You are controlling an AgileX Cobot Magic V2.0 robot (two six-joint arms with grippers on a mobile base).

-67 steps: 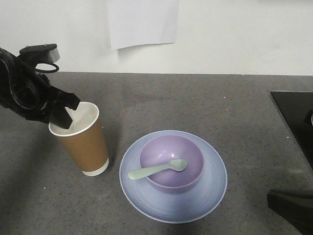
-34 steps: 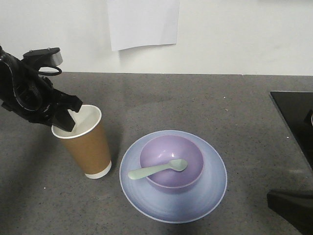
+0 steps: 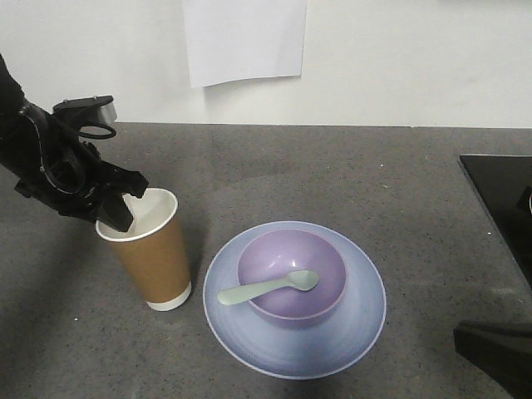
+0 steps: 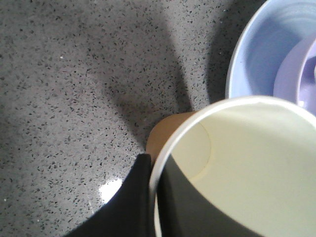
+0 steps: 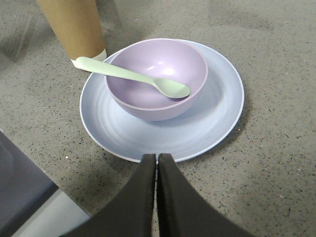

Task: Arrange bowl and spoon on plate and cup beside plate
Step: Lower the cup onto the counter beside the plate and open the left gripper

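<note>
Between the fingers of the left end effector (image 3: 125, 208) sits the rim of the cup (image 3: 151, 253): one black finger (image 4: 129, 197) runs down the outside of the paper wall and the other lies inside against the white lining, so this end effector is clamped on the cup's rim at its far-left side. Below that grip the cup is tilted over the grey speckled desk (image 3: 349, 166), its base swung to the right, the white base band touching the surface as far as the front view shows. Just to the right of the left end effector, close to the cup's base but not clearly touching it, lies the plate (image 3: 357, 320), flat on the desk. Centred on the plate is the bowl (image 3: 320, 258), upright. Across the bowl rests the spoon (image 3: 266, 288), its scoop inside the bowl and its handle reaching out over the bowl's rim toward the cup, ending above the plate.

Directly ahead of the right end effector (image 5: 157, 163) is the near edge of the plate; its two dark fingers are pressed together with nothing between them, their tips over the plate's rim in the wrist view. Beyond them come the bowl and spoon, with the cup's base further off to the left.
</note>
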